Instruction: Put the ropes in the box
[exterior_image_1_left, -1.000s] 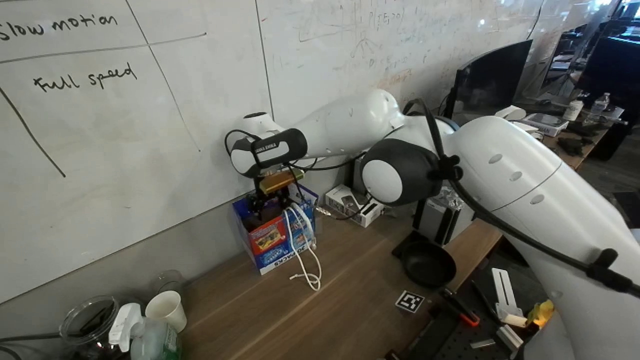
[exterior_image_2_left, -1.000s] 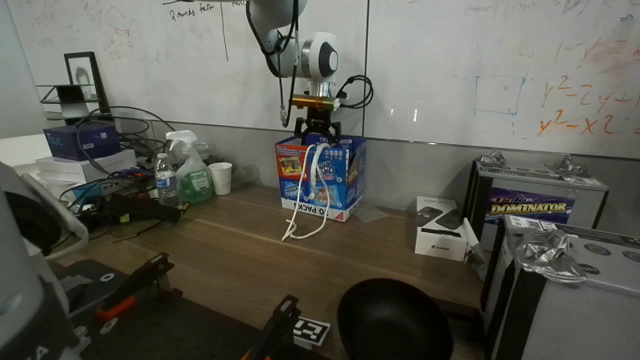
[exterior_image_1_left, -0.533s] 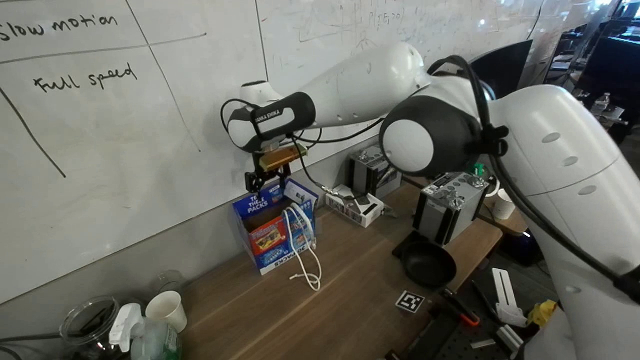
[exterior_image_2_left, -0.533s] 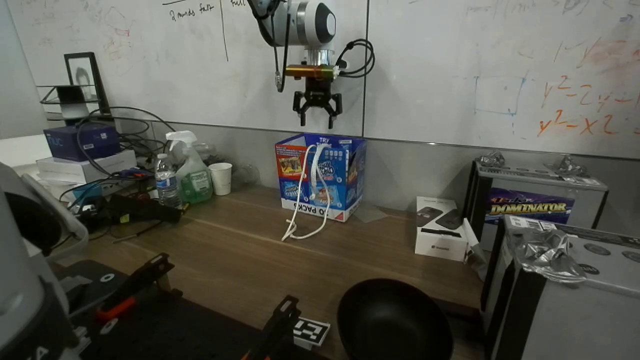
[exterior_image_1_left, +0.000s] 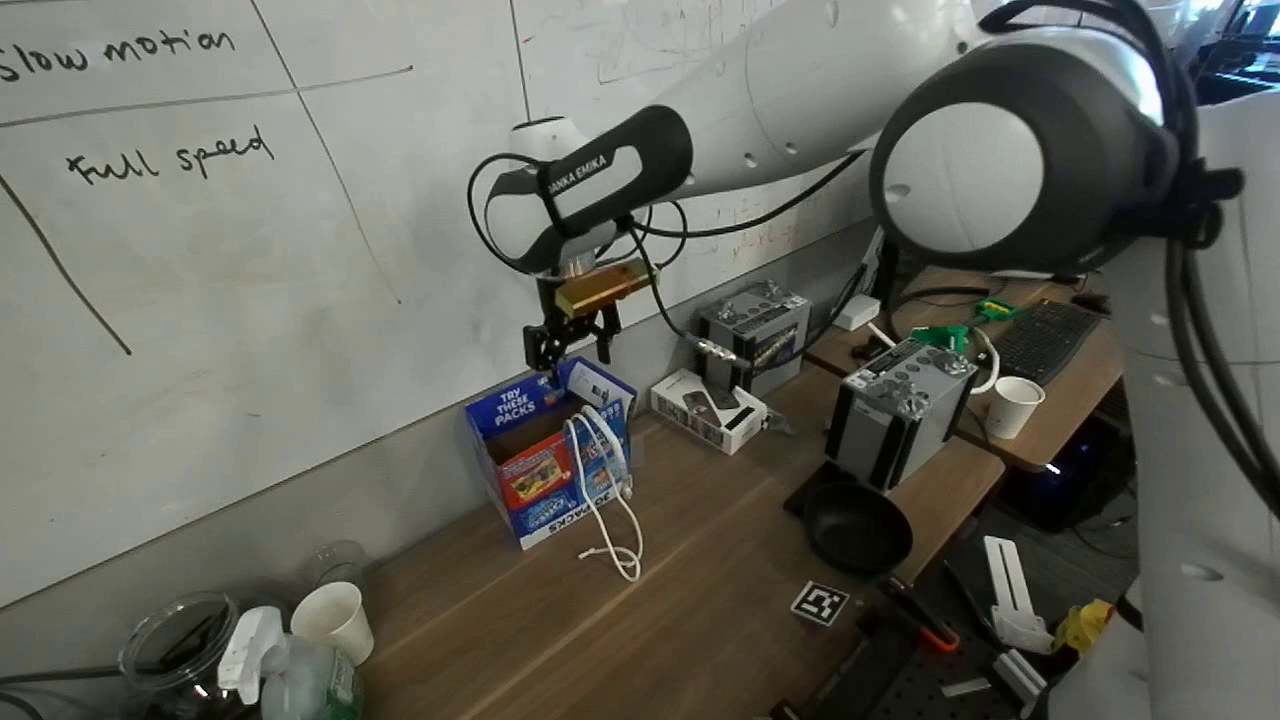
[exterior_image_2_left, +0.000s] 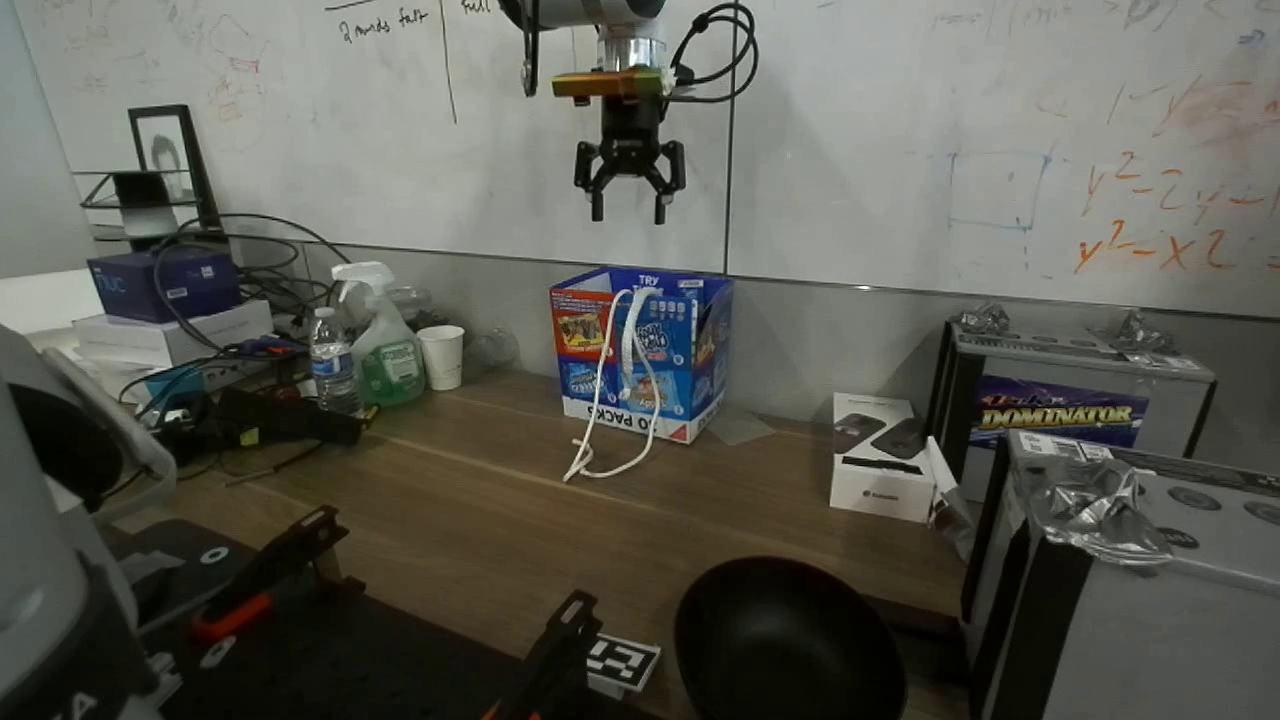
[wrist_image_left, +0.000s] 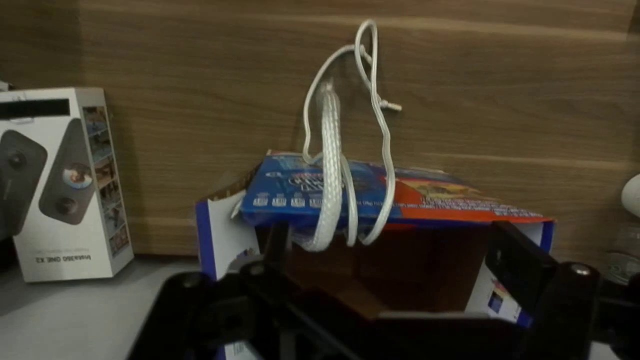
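White ropes, one thick (wrist_image_left: 331, 150) and one thin (wrist_image_left: 386, 145), hang over the near rim of the blue and red cardboard box (exterior_image_2_left: 575, 340). Their upper bends dip just inside the box opening. The thin rope (exterior_image_2_left: 598, 390) runs down outside the box onto the table; the thick rope (exterior_image_2_left: 629, 345) ends partway down the box front. The open-topped box (exterior_image_1_left: 540, 475) stands upright against the wall. My gripper (exterior_image_2_left: 628, 210) is open and empty above the box, clear of it and of the ropes. Its fingers also show in the wrist view (wrist_image_left: 391, 232), spread over the opening.
A whiteboard wall (exterior_image_2_left: 850, 180) rises right behind the box. A white product box (exterior_image_2_left: 880, 470) and grey metal units (exterior_image_2_left: 1150, 600) stand to one side. A spray bottle (exterior_image_2_left: 390, 365) and paper cup (exterior_image_2_left: 442, 357) stand on the other. A black pan (exterior_image_2_left: 790, 640) lies near the front.
My gripper has risen from the box opening to well above it, shifting slightly away from the wall. The box and ropes have stayed in place.
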